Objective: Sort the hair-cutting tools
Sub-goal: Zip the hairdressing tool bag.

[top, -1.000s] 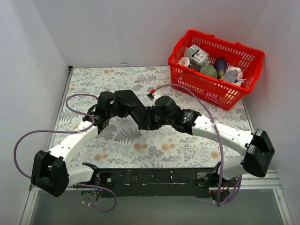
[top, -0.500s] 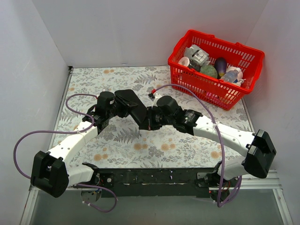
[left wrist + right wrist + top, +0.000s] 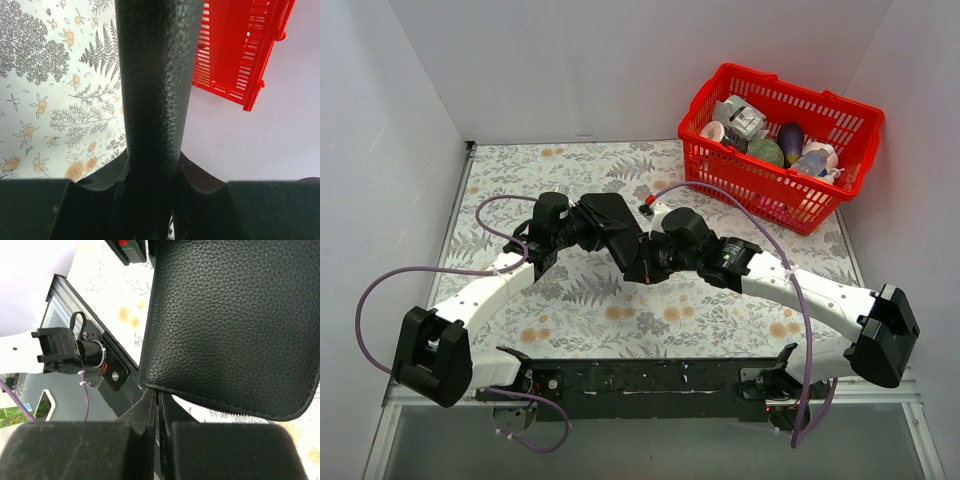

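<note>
The left arm reaches from the left side toward the middle of the table (image 3: 520, 170), which has a cloth with a pattern of ferns and flowers. The left gripper (image 3: 586, 226) is clamped on a flat black case (image 3: 615, 228) and holds it above the cloth. In the left wrist view the case (image 3: 155, 75) stands on its edge and runs up the middle of the picture, and the two fingers (image 3: 200, 180) press on it from both sides. The cloth (image 3: 50, 75) is to the left of the case there. The right gripper (image 3: 646, 264) meets the case at its near corner, just beside the left one. In the right wrist view the jaws of this gripper (image 3: 157, 402) are together, and their tips are right at the lower edge of the case (image 3: 235, 325), where the zipper runs. I cannot tell if they pinch something thin there. At the far right corner of the table stands a red basket (image 3: 760, 185), well apart from both grippers, with bottles and egg-shaped things (image 3: 767, 152) inside. The left wrist view also shows the basket (image 3: 235, 45), to the right of the case. The hair-cutting tools do not show in any view, so I cannot tell where they are.
</note>
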